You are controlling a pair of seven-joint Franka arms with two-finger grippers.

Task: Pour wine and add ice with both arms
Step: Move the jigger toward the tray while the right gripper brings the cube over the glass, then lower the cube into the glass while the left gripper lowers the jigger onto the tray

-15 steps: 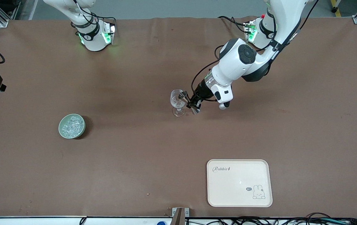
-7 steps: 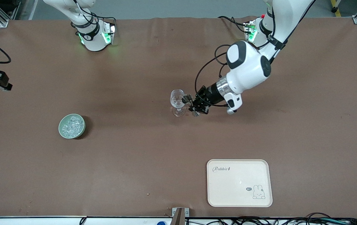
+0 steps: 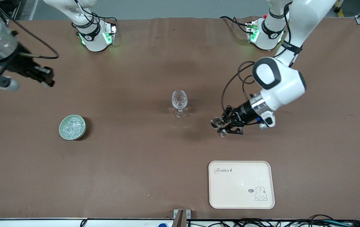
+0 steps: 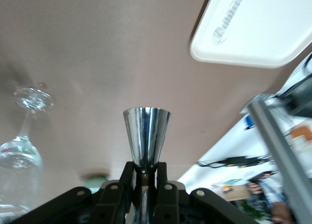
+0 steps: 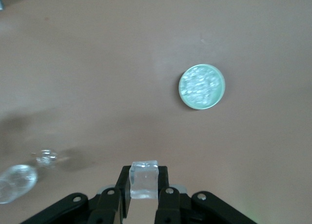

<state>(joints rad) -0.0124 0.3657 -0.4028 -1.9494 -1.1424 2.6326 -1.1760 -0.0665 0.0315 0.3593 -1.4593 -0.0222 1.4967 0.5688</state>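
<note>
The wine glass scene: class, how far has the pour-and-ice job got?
Done, apparently: the left gripper, shut on a steel measuring cup, is clear of the wine glass, over bare table; whether wine went in cannot be told. In hand: the right gripper grips one ice cube, high over the table near the green bowl of ice. Left: dropping ice into the glass.

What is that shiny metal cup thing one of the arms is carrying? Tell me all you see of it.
The metal cup is a small, polished, silvery cone, like a bar measure, widening to an open rim. The left gripper is shut on its narrow waist, holding it in the air over bare table between the wine glass and the cream tray.
</note>
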